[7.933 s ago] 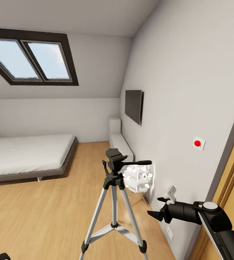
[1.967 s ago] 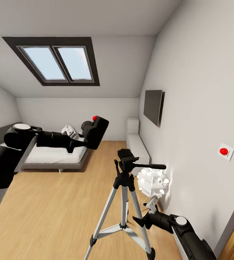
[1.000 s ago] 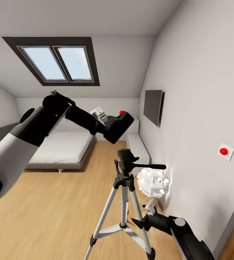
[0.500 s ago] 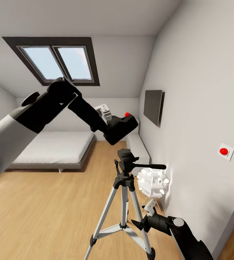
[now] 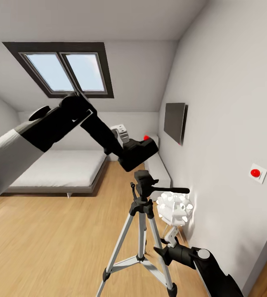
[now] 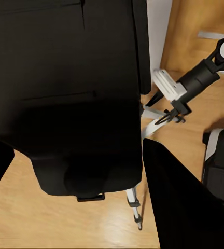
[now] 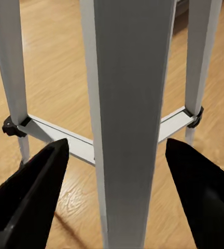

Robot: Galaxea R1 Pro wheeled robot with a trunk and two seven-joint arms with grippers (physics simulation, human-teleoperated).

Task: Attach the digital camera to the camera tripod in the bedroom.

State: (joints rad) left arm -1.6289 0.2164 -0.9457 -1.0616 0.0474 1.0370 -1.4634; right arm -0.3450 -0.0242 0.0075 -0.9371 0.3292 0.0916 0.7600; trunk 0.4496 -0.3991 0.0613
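In the head view my left gripper (image 5: 127, 149) is shut on the digital camera (image 5: 138, 152), a black box with a red dot (image 5: 146, 137) on top. It hangs tilted just above the tripod's black head (image 5: 143, 180), not touching it. The camera tripod (image 5: 140, 214) stands on silver legs, its pan handle (image 5: 170, 190) pointing right. In the left wrist view the camera (image 6: 65, 93) covers most of the picture, with a tripod leg (image 6: 134, 202) below it. Low down, my right gripper (image 5: 160, 251) is open, and its fingers (image 7: 34, 202) flank a silver tripod leg (image 7: 125, 104).
A white spiky globe lamp (image 5: 174, 208) stands right of the tripod by the wall. A wall TV (image 5: 175, 122) and a red button (image 5: 255, 172) are on the right wall. The low grey bed (image 5: 63, 171) lies at the back left, beyond open wood floor (image 5: 59, 235).
My left arm has lowered the camera slightly to just above the tripod head. The right gripper has stayed low by the tripod leg.
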